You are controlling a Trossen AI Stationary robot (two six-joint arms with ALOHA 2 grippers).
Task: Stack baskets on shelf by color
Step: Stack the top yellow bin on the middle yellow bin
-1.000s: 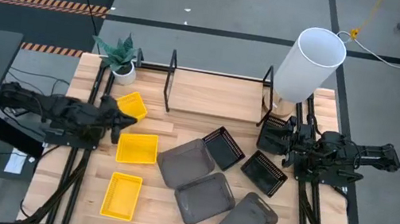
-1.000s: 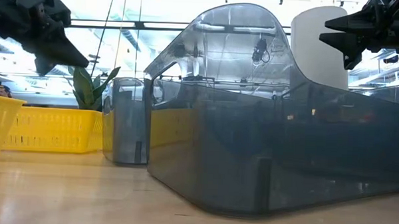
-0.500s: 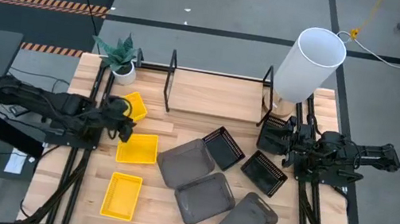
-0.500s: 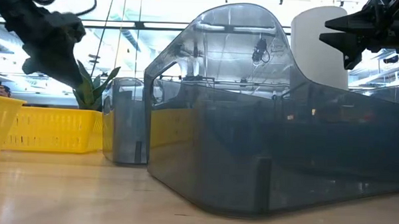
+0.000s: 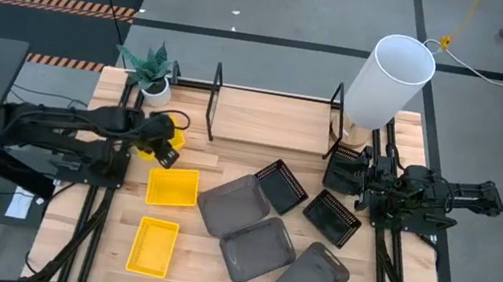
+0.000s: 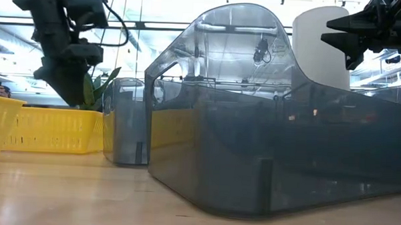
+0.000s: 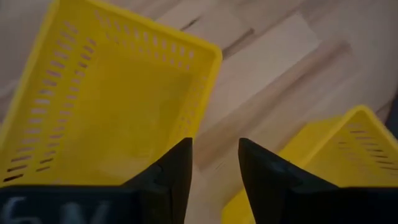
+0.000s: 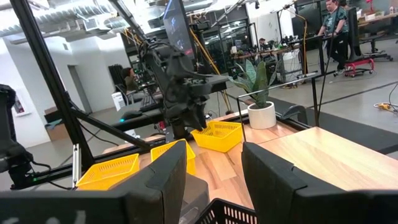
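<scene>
Three yellow baskets lie flat on the table's left half: a far one (image 5: 172,129), a middle one (image 5: 172,187) and a near one (image 5: 154,245). My left gripper (image 5: 162,144) points down over the far yellow basket (image 7: 106,112), open, its fingers above that basket's corner and the bare wood beside it. Three grey baskets (image 5: 258,248) and two black mesh baskets (image 5: 280,186) lie mid-table, with a third black one just right of them. The shelf (image 5: 212,115) stands at the far edge. My right gripper (image 5: 354,183) hovers open beside the black mesh baskets at the right.
A tall white cylinder (image 5: 388,77) stands at the far right, by the shelf's right end. A potted plant (image 5: 151,73) sits at the far left corner. Bare wood (image 5: 264,123) shows inside the shelf. People stand in the room behind (image 8: 333,15).
My left gripper has swung from lying level, pointing toward the table's right, to tipping down. It has come down and now stands over the far yellow basket. The baskets and my right arm have kept still.
</scene>
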